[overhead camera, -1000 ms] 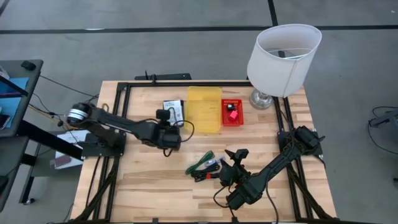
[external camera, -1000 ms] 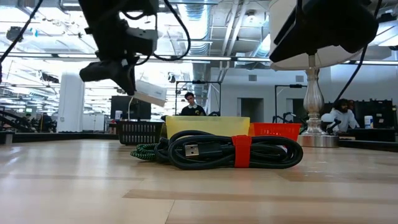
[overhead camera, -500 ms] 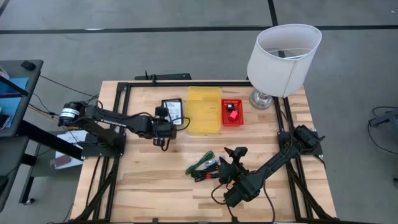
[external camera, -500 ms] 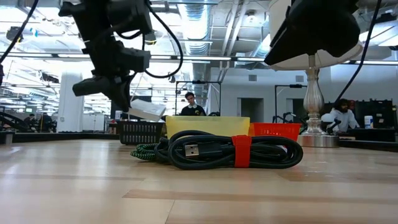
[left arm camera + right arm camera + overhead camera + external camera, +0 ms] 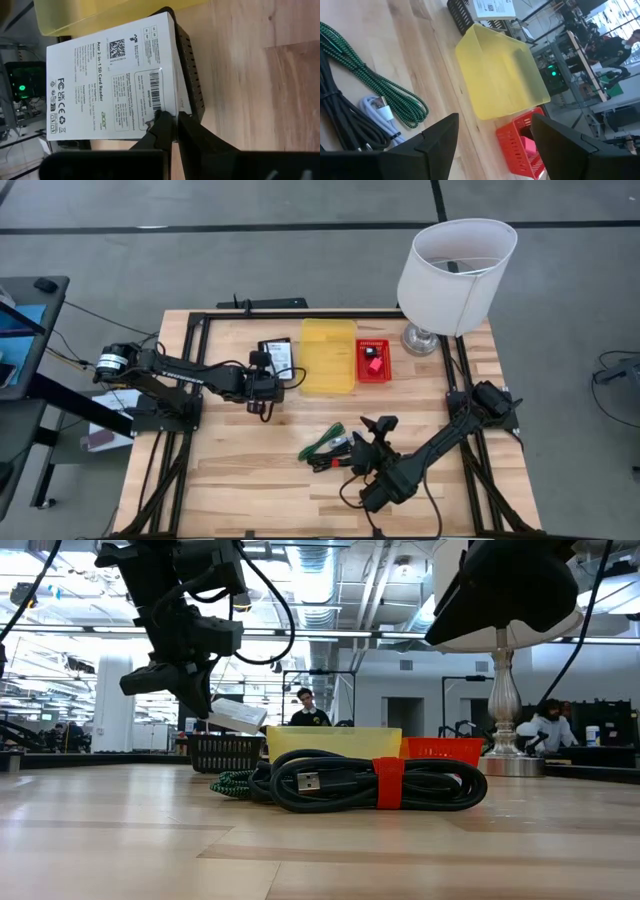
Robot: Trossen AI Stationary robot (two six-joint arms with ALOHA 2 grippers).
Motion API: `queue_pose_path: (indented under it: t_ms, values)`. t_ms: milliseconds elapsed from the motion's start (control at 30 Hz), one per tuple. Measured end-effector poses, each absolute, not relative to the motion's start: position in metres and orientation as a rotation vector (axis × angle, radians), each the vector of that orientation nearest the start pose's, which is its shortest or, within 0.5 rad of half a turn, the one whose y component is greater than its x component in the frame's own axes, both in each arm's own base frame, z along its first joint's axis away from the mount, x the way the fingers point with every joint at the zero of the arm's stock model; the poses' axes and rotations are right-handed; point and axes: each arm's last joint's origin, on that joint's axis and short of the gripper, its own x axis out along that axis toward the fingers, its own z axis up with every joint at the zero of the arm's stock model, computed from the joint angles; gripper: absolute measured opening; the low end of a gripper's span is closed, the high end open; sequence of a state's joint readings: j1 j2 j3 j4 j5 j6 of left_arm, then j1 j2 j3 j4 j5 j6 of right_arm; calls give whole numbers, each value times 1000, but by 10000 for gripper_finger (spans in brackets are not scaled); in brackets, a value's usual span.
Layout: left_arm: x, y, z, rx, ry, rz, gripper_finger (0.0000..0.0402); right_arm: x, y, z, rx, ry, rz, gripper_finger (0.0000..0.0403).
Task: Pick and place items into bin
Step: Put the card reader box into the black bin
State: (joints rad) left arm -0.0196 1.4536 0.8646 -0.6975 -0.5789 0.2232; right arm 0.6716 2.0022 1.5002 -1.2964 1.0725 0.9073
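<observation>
The left gripper [image 5: 272, 383] is pinched shut on the edge of a white labelled flat pack [image 5: 112, 75], holding it tilted in the air above a black slotted bin [image 5: 226, 752] that stands just beside the yellow bin [image 5: 328, 356]. In the left wrist view the pack covers most of that black bin, whose ribbed wall shows along one side of it [image 5: 192, 90]. This looks like the placing step for this item: the pack is carried and poised, not yet let go. Which bin is meant is hard to tell from these angles, since the pack hangs over the black one with the yellow one right next to it. The next move probably calls for lowering the pack until it sits inside the rim, then parting the fingers. The right gripper [image 5: 367, 438] hangs with its fingers spread wide and empty, just beside the bundled cables [image 5: 375, 782], green-and-black braided among them, near the table's middle, with the red bin [image 5: 373, 361] well beyond it.
</observation>
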Motion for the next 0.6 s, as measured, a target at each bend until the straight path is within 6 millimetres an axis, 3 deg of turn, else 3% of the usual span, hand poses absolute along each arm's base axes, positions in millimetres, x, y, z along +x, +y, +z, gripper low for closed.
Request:
queue_pose_path:
  t_ms: [600]
  values:
    - [255, 11, 192, 521, 1258, 388, 0, 295, 201, 199, -578, 848, -710, 244]
